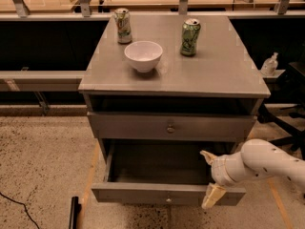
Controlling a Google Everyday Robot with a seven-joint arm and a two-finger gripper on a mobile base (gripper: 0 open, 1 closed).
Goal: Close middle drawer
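Note:
The middle drawer (pixel 157 193) of the grey cabinet (pixel 171 75) is pulled far out, its inside bare, and its small round knob (pixel 167 200) faces me. My gripper (pixel 209 177), on a white arm (pixel 267 165) coming from the right, is open at the drawer's right end. One fingertip (pixel 207 156) is above the drawer's inside and the other fingertip (pixel 211 197) hangs before the drawer front. The upper drawer front (pixel 170 126) above is shut. The lowest drawer is hidden under the open one.
On the cabinet top stand a white bowl (pixel 143 55) and two cans: one (pixel 123 26) at the back left, a green one (pixel 190 37) at the back right. A black bar (pixel 73 213) lies on the speckled floor at left. A chair base (pixel 286 123) is at right.

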